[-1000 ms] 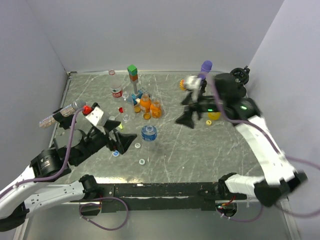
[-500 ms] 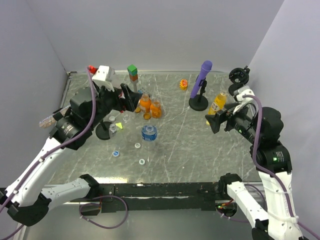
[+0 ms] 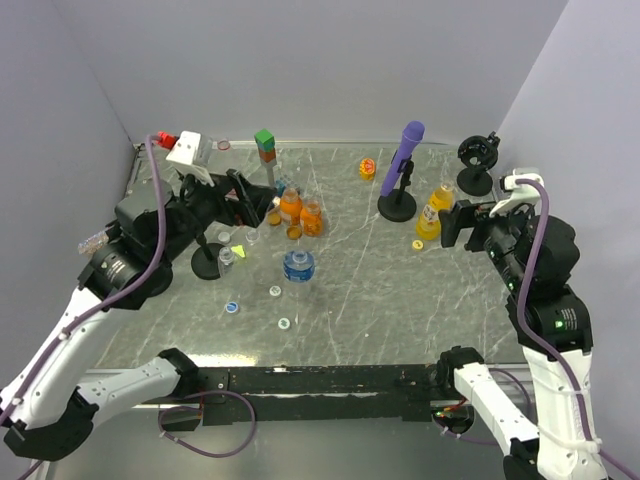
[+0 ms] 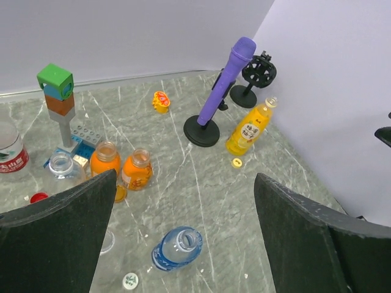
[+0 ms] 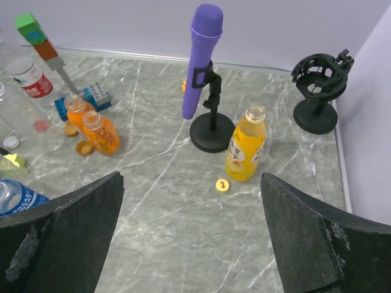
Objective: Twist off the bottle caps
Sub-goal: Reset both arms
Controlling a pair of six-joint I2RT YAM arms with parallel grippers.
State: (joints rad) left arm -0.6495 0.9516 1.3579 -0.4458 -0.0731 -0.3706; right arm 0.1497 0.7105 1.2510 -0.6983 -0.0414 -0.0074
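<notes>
One red-labelled bottle, two orange bottles, one squat blue-labelled bottle and one yellow juice bottle are sitting on the table. Three loose caps are lying near the blue-labelled one, and one yellow cap just beside the juice bottle. The left gripper and right gripper are hanging above the table, jaws spread wide, gripping and touching nothing.
</notes>
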